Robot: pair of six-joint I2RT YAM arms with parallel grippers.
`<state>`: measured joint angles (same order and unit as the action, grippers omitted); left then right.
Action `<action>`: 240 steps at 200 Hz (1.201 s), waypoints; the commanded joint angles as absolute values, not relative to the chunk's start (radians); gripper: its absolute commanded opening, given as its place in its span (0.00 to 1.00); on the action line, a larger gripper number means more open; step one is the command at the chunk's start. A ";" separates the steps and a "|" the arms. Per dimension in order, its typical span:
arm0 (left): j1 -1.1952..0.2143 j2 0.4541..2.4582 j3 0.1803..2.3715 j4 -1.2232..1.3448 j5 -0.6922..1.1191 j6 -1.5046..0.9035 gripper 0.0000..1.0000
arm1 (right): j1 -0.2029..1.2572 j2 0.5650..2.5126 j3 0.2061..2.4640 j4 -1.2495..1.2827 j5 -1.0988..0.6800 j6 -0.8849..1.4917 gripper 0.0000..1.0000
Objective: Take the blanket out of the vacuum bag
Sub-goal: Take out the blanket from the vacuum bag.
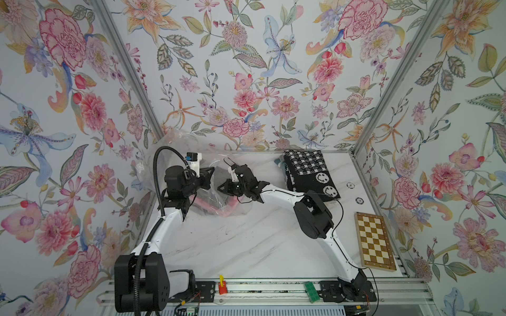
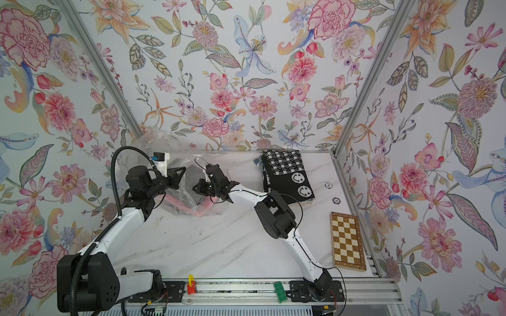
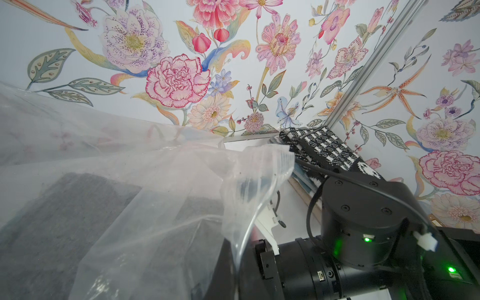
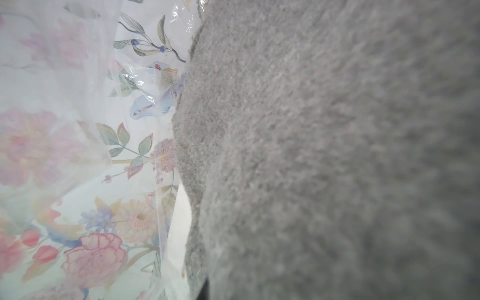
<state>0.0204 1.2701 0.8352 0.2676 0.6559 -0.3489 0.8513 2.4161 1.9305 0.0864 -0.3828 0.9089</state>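
You have the bag at about 10 o'clock on the table, its crinkled film lifted and bunched up against the back wall in both top views. The grey blanket is still inside it; in the left wrist view you see it as a dark mass behind the film. Your left gripper reaches in from 9 o'clock with its jaws pressed together on the bag's film, and a flap with the ribbed zip strip stands up just ahead of that wrist camera. Your right gripper comes in from 3 o'clock, close to the left one at the bag's mouth. Its jaws are closed into the blanket; the fleece fills the right wrist view and hides the fingers, with bag film beside it. A pink strip shows through the plastic at the bag's near edge. At 1 o'clock a black-and-white throw lies folded, well apart from the bag. Two chips sit at 2 o'clock and a chessboard lies at 4 o'clock.
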 commanded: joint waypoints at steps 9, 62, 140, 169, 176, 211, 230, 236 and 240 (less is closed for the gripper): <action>0.041 1.270 0.824 0.304 0.676 -0.358 0.01 | 0.862 2.323 1.983 0.042 -0.369 0.873 0.00; 0.053 1.270 0.823 0.304 0.669 -0.357 0.01 | 0.867 2.215 1.877 0.031 -0.338 0.867 0.00; 0.074 1.275 0.824 0.301 0.664 -0.354 0.01 | 0.856 2.011 1.646 0.007 -0.314 0.870 0.00; 0.075 1.273 0.824 0.298 0.664 -0.353 0.01 | 0.838 1.884 1.409 0.065 -0.292 0.874 0.00; 0.075 1.273 0.824 0.298 0.664 -0.352 0.01 | 0.832 1.862 1.352 0.090 -0.291 0.883 0.00; 0.075 1.269 0.823 0.296 0.666 -0.353 0.02 | 0.805 1.826 1.141 0.248 -0.305 0.938 0.00; 0.075 1.270 0.822 0.298 0.666 -0.351 0.02 | 0.802 1.841 1.103 0.301 -0.313 0.955 0.00; 0.076 1.270 0.822 0.297 0.666 -0.351 0.02 | 0.804 1.847 1.099 0.312 -0.317 0.958 0.00; 0.076 1.270 0.821 0.296 0.666 -0.352 0.02 | 0.804 1.850 1.097 0.319 -0.319 0.960 0.03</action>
